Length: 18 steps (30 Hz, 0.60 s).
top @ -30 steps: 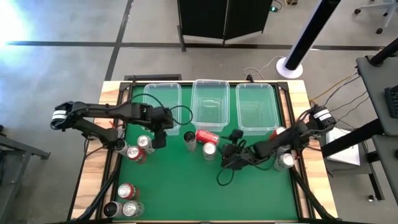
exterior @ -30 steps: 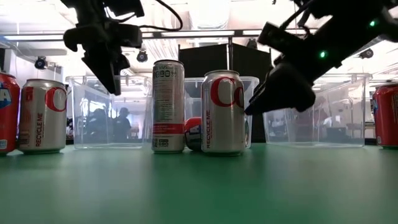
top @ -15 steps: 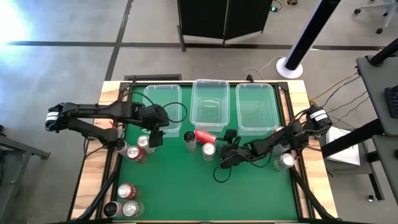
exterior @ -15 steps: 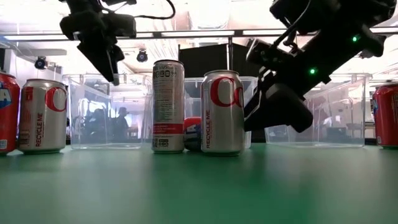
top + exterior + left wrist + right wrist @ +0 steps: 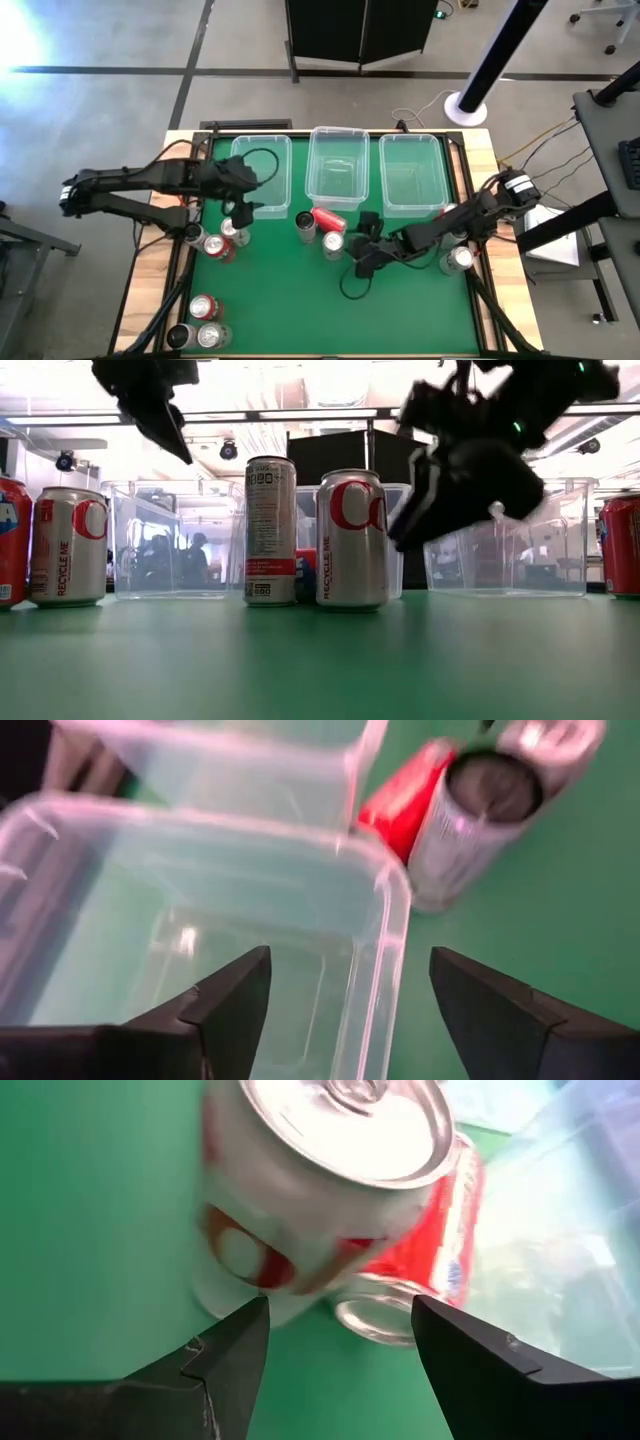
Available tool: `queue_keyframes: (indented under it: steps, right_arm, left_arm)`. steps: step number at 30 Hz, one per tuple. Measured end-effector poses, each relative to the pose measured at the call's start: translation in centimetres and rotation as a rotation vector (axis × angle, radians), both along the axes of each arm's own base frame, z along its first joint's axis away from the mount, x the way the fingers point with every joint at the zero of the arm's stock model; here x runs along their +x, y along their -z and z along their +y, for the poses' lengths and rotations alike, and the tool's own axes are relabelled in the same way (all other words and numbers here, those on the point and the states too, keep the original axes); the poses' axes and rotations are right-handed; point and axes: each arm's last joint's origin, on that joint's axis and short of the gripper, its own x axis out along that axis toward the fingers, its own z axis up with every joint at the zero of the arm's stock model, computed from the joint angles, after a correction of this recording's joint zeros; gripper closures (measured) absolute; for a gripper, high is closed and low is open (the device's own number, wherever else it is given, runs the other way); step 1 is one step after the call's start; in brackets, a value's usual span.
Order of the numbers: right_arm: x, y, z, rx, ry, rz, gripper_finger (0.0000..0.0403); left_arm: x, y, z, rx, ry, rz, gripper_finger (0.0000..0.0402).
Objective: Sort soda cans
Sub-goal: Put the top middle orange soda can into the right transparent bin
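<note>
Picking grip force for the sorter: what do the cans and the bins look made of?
The silver-white can looks like thin metal with a printed coat; its bare top shines like a mirror. The clear bins look like glossy, see-through plastic, probably rigid. The green table surface looks matte, possibly a mat.

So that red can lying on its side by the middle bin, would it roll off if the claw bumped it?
Probably: the red can lies sideways, so it would likely roll. The upright silver can and middle bin alongside might stop it. Its smooth metal probably slips under the open right gripper.
</note>
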Motion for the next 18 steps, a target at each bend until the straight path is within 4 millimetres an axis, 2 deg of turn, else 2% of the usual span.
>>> queue_keyframes:
  steps: [9,18]
  right_arm:
    - [0.3,1.2,0.4,0.083,-0.012,0.015,0.0152]
    - [3.8,3.1,1.7,0.167,-0.050,-0.155,0.0165]
  left_arm:
    - [-0.8,-2.3,-0.4,-0.035,0.081,-0.224,0.0143]
    - [-0.3,-4.1,-1.2,-0.067,0.168,-0.431,0.0143]
